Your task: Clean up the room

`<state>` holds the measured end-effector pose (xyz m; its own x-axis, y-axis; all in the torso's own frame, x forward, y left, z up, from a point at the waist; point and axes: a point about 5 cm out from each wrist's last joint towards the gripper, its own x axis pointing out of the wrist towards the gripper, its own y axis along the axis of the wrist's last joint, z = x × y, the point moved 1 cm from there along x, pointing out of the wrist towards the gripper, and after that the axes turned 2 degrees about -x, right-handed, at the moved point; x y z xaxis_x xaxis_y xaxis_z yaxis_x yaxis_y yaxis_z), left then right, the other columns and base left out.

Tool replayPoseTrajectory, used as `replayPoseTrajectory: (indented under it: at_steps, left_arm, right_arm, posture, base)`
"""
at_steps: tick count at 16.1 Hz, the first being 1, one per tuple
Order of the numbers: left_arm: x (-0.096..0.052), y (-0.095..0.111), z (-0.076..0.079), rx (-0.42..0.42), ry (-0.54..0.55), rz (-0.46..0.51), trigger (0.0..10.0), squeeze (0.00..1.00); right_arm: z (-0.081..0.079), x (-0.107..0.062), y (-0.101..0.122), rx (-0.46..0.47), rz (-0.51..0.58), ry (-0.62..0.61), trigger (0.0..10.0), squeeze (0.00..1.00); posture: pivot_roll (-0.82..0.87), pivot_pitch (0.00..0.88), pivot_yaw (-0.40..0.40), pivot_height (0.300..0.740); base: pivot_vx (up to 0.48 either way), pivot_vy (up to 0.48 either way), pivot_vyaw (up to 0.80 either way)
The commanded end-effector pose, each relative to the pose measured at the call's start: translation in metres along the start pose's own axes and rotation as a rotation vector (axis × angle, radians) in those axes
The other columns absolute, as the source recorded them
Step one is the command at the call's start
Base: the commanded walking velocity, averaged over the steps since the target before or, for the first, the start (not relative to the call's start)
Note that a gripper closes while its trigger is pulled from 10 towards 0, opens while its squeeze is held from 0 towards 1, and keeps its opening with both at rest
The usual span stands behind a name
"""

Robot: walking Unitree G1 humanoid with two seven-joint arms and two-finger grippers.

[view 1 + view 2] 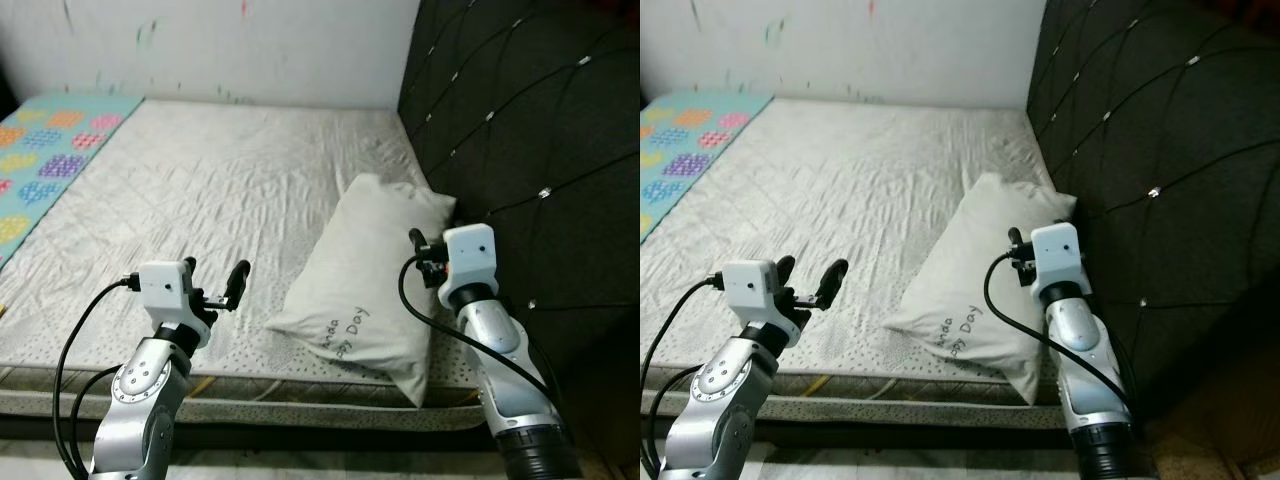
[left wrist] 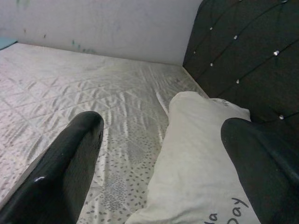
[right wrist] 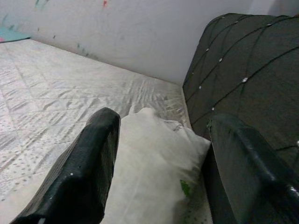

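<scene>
A home bedroom: mattress point(image 1: 220, 190), pillow point(image 1: 370, 270), padded black headboard point(image 1: 530, 130).

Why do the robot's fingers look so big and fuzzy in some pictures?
In the left wrist view the left gripper sits right by the lens, so its open black fingers look huge and soft, while the pillow stays sharper. The right wrist view shows the right gripper the same way. The eye views are evenly lit and quite sharp.

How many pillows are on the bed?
1. The pillow lies on the mattress next to the dark headboard, near the bed's front edge, between the left gripper and the right gripper. No others show.
</scene>
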<state>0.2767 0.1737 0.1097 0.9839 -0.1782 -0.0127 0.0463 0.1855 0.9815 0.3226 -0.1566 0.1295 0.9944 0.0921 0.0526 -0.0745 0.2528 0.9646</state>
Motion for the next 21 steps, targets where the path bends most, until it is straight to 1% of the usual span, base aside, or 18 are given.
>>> replayPoseTrajectory:
  at_steps: [1,4,6,11,13,20,21]
  left_arm:
    - [0.0016,0.0035,-0.0015,0.011,0.001,0.011,10.0,0.0]
    - [0.0011,0.0033,-0.0007,0.016,-0.005,0.013,10.0,0.0]
    - [0.001,0.0036,-0.0002,0.015,-0.011,0.015,10.0,0.0]
    - [0.0011,0.0039,-0.0005,0.019,-0.014,0.015,10.0,0.0]
    - [0.0012,0.0036,-0.0009,0.018,-0.006,0.012,10.0,0.0]
    - [0.0033,0.0023,-0.0072,0.04,0.066,0.01,10.0,0.0]
    - [0.0037,0.002,-0.0089,0.046,0.083,0.008,10.0,0.0]
  right_arm:
    - [0.0016,0.0034,0.0054,-0.004,0.018,0.001,10.0,0.0]
    - [0.0016,0.0037,0.0056,-0.005,0.022,0.001,10.0,0.0]
    - [0.0016,0.0039,0.0058,-0.005,0.023,0.0,10.0,0.0]
    - [0.0014,0.005,0.006,-0.005,0.023,-0.001,10.0,0.0]
    - [0.0013,0.0052,0.0064,-0.006,0.027,-0.001,10.0,0.0]
    - [0.0014,0.0057,0.0062,-0.005,0.032,0.002,10.0,0.0]
    - [0.0013,0.0057,0.0062,-0.018,0.03,0.004,10.0,0.0]
  posture:
    - [-0.16,0.0,-0.047,0.74]
    - [-0.16,0.0,-0.048,0.74]
    - [-0.16,0.0,-0.048,0.74]
    - [-0.15,0.0,-0.048,0.74]
    - [-0.15,0.0,-0.047,0.74]
    - [-0.15,0.0,-0.047,0.74]
    - [-0.15,0.0,-0.048,0.74]
  base:
    - [0.0,0.0,0.0]
    - [0.0,0.0,0.0]
    - [0.319,0.0,0.0]
    - [0.333,0.0,-0.67]
    - [0.307,0.0,-0.22]
    - [0.0,0.0,0.0]
    - [0.0,0.0,0.0]
